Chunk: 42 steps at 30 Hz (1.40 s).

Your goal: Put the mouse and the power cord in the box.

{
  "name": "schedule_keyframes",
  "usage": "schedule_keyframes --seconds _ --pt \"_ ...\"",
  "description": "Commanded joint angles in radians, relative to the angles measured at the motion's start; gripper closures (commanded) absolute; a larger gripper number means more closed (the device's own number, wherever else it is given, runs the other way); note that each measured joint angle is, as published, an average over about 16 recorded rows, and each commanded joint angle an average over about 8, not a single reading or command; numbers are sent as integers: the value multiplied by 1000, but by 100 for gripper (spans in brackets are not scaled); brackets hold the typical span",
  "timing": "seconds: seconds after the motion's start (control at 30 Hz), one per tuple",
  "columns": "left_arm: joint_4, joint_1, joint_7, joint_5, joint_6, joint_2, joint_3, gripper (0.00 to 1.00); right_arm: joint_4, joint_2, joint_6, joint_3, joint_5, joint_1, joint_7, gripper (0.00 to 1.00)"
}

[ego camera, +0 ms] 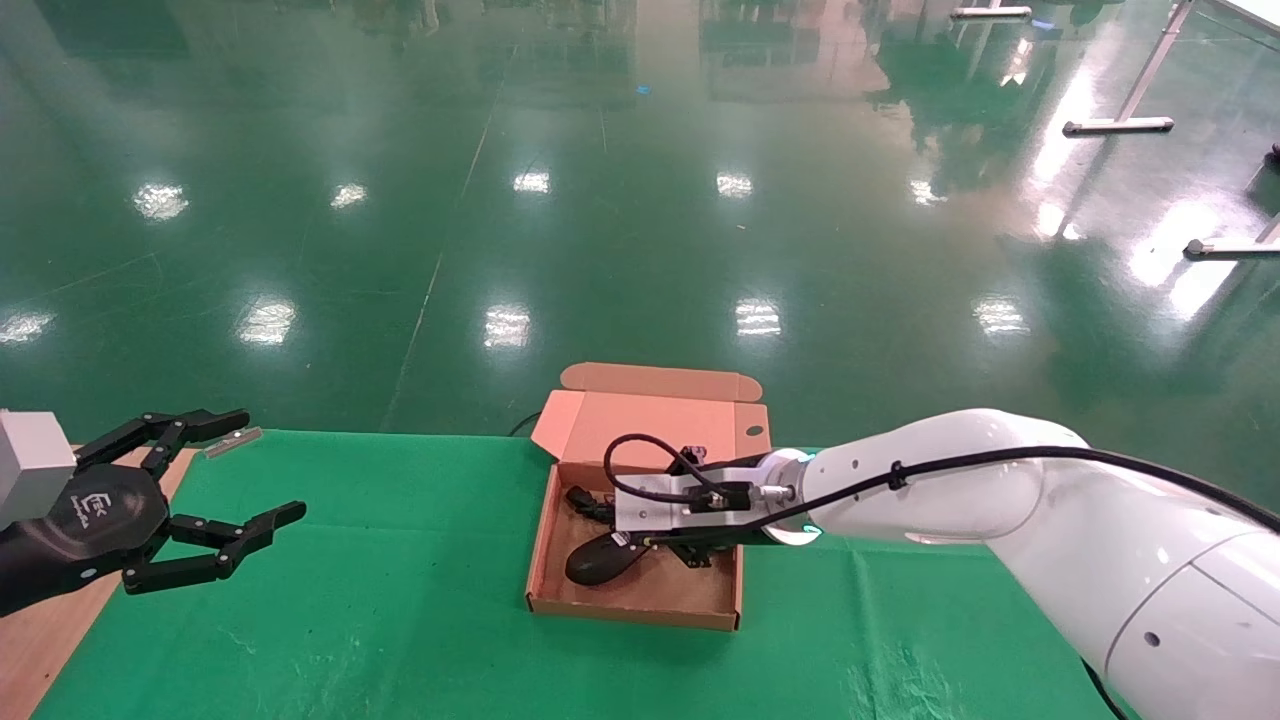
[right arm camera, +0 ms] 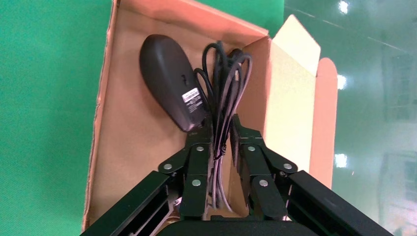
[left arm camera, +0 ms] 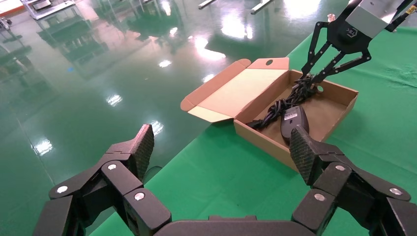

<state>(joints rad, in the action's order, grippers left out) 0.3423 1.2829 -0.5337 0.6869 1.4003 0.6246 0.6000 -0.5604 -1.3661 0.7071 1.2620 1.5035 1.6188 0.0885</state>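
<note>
Green cloth; power cord between right fingers (inside box).

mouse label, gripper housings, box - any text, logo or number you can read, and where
White label on the mouse: dark print, too small to read.
Left gripper housing: a white logo, not legible.
Right gripper housing: a small white mark, unreadable.
Box: no print visible.
Power cord: no markings visible.
</note>
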Motion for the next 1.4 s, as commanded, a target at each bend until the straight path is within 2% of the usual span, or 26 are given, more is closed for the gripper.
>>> schedule_keyframes --seconds 0.03,0.63,1.4 --pt "1 0 0 0 -1 0 0 0 -2 0 4 -2 2 2 0 0" --pt "26 -6 17 1 -2 -1 -7 0 -30 19 35 -33 -7 -2 -8 0" --pt "371 -83 283 17 35 -6 -125 0 -294 299 322 -394 -298 -208 -110 0"
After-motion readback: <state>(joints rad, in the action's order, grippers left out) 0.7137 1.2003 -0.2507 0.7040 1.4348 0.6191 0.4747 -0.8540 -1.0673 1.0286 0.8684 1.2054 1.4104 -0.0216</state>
